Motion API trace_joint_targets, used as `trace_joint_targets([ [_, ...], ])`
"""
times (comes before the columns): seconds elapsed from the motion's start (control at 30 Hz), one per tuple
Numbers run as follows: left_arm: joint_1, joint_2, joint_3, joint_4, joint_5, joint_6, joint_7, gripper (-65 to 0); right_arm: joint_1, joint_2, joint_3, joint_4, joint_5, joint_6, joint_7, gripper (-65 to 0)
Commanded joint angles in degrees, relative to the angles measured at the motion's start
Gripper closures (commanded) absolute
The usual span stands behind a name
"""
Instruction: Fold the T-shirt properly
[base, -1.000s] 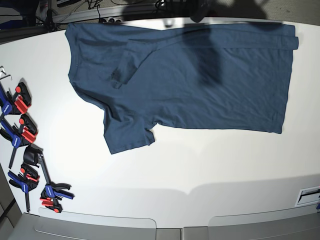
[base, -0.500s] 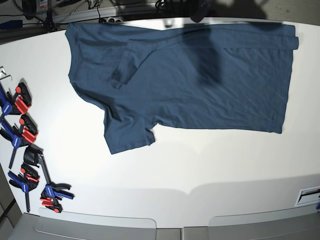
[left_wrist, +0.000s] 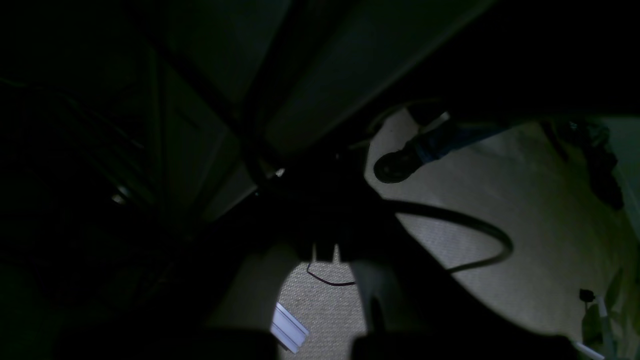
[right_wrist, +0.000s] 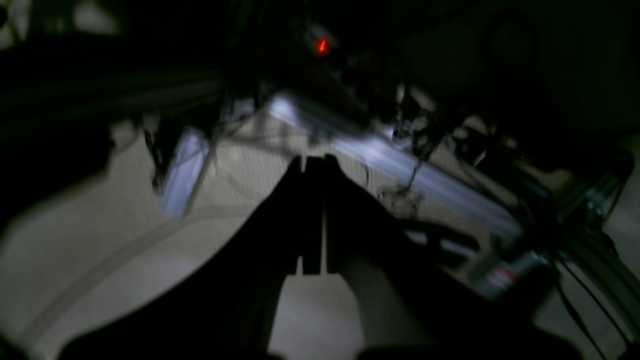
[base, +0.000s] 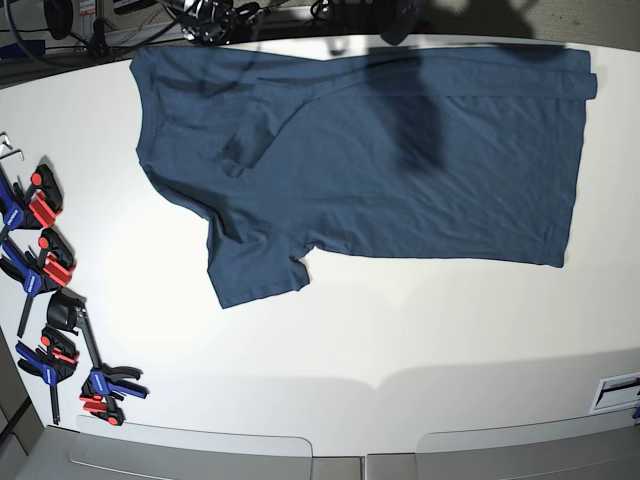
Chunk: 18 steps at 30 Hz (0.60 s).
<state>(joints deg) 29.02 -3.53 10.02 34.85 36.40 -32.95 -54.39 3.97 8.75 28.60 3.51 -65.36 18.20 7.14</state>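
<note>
The T-shirt (base: 400, 160) lies spread on the white table (base: 400, 330), dark navy, collar to the left and hem to the right. One sleeve is folded over onto the chest (base: 255, 125); the other sticks out toward the front (base: 255, 270). Neither gripper is over the cloth. In the left wrist view my left gripper (left_wrist: 325, 250) is shut and holds nothing, hanging in shadow over carpeted floor. My right gripper (right_wrist: 314, 162) is likewise shut and holding nothing in the blurred right wrist view, above floor and a metal rail.
Several blue and red clamps (base: 45, 270) lie along the table's left edge. A dark shape with cables (base: 215, 18) shows at the table's far left edge. A black cable (left_wrist: 480, 235) and a person's foot in a dark shoe are on the floor.
The T-shirt has not moved. A dark shape with cables has come into view at the base view's top left edge.
</note>
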Motion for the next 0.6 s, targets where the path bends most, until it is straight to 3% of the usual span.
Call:
trace_joint_targets([
  [0.0, 0.4, 1.5, 0.5, 0.7, -0.4, -2.2, -7.5, 0.0, 0.6, 0.4, 0.0, -0.3, -1.4, 0.2, 0.0, 0.0],
  [0.17, 0.4, 1.5, 0.5, 0.7, -0.4, -2.2, -7.5, 0.0, 0.1, 0.4, 0.0, -2.2, -6.6, 0.3, -2.1, 0.0],
  [0.57, 0.4, 1.5, 0.5, 0.7, -0.4, -2.2, -7.5, 0.0, -4.2, 0.5, 0.0, -3.0, -6.4, 0.4, -1.8, 0.0],
])
